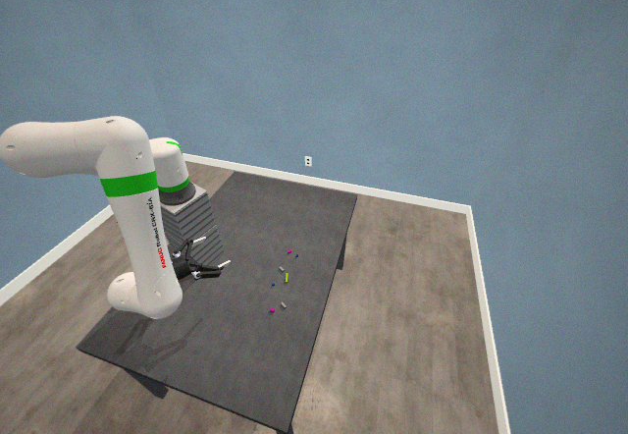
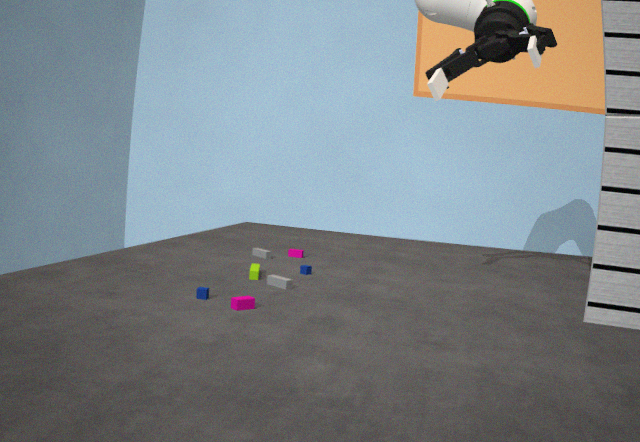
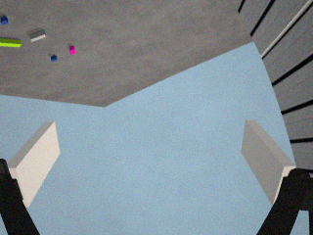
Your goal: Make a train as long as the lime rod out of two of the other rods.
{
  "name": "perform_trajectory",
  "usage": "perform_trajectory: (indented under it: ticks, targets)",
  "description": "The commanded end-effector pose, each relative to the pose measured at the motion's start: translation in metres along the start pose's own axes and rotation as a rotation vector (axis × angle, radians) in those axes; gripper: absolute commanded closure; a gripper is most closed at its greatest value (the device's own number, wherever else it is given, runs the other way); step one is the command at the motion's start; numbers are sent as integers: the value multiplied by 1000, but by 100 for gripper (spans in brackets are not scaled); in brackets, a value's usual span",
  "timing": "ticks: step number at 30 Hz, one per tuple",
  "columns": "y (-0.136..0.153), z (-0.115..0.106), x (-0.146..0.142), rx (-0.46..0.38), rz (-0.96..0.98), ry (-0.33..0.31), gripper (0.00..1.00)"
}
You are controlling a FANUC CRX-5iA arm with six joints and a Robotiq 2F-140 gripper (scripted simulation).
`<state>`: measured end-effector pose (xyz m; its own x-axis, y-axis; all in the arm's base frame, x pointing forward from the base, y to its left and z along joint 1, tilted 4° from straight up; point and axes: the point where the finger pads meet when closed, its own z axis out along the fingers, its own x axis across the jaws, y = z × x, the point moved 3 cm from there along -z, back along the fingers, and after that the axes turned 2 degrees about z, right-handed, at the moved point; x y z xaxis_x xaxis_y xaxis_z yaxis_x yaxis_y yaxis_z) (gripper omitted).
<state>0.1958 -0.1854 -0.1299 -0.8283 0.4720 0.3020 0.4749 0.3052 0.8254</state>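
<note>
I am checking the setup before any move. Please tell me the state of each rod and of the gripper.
gripper: open, empty, high above the mat.
lime rod: flat, alone.
grey rods: flat, apart.
magenta rods: flat, apart.
blue rods: flat, apart.
No train yet.
</note>
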Motion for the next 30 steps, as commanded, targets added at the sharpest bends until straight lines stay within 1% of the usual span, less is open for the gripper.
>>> perform_trajectory:
  ticks: [1,5,6,7,9,10,12,13,15,16,18,19,21,22,26,28,30]
  targets:
    - [-15,13,-2,96,127,53,0]
    - [-28,21,-4,185,225,78,0]
    - [-28,21,-4,185,225,78,0]
    - [-35,25,-6,236,278,87,0]
    - [-35,25,-6,236,278,87,0]
    - [-44,29,-9,299,339,92,0]
    - [-45,30,-9,307,347,93,0]
    - [-52,33,-12,366,401,91,0]
    - [-53,33,-13,373,407,91,0]
    - [-61,36,-17,436,461,82,0]
    - [-61,36,-17,439,464,82,0]
    - [-68,39,-23,505,517,66,0]
    - [-68,39,-23,506,518,66,0]
    - [-75,41,-29,573,569,42,0]
    - [-75,41,-29,573,569,42,0]
    - [-85,45,-44,685,650,-17,0]
    - [-87,46,-46,698,659,-27,0]
